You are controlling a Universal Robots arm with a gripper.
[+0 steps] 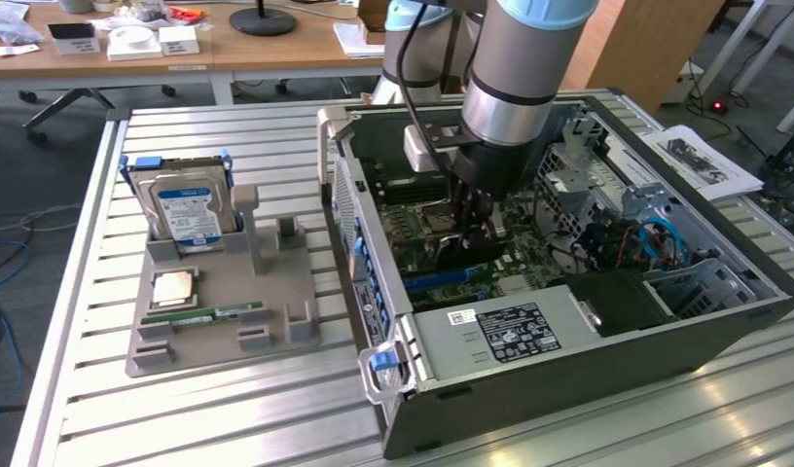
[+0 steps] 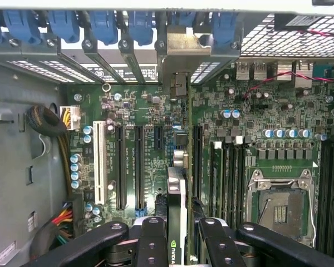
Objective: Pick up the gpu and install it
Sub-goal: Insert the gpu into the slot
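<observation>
Closed narrowly on the gpu point(image 2: 177, 189), the end effector point(image 2: 178, 245) holds it edge-down over the motherboard point(image 2: 267, 139); installing is in hand, and seating likely calls for exact alignment.

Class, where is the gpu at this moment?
In the wrist view, the gpu stands edge-on between the gripper's fingers, inside the computer case over the motherboard.

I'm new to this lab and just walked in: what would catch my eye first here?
The robot arm reaches down into the open computer case at the middle of the exterior view, its hand clamped on the gpu, held edge-on above the motherboard. On the exterior view's left, a blue-labelled hard drive stands upright in a grey holder on the slatted table.
</observation>
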